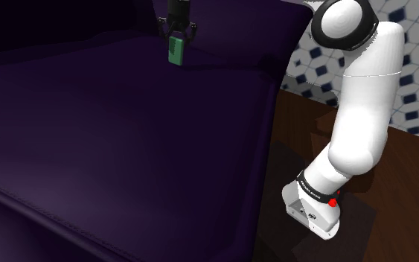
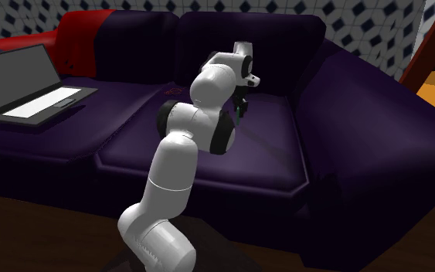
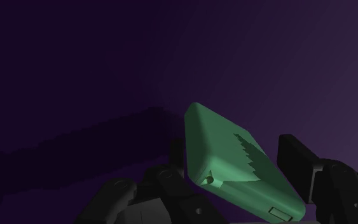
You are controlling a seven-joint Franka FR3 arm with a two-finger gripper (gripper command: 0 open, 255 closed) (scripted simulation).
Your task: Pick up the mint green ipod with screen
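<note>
The mint green ipod [image 1: 176,50] hangs upright over the dark purple sofa seat [image 1: 126,141], close to the backrest. My gripper [image 1: 176,43] is shut on it from above. In the wrist view the ipod [image 3: 219,149] sits tilted between the two black fingers [image 3: 296,162], and the gripper [image 3: 236,168] clasps its sides. A shadow of the hand falls on the cushion beneath, so the ipod seems to be off the seat. In the second exterior view the gripper [image 2: 241,107] is partly hidden behind the arm's upper links.
An open laptop [image 2: 32,91] lies on the sofa seat at the second exterior view's left, with a red cover [image 2: 80,35] on the backrest behind it. The sofa's armrest [image 2: 362,116] rises at that view's right. The stand [image 1: 315,212] sits on a wooden floor.
</note>
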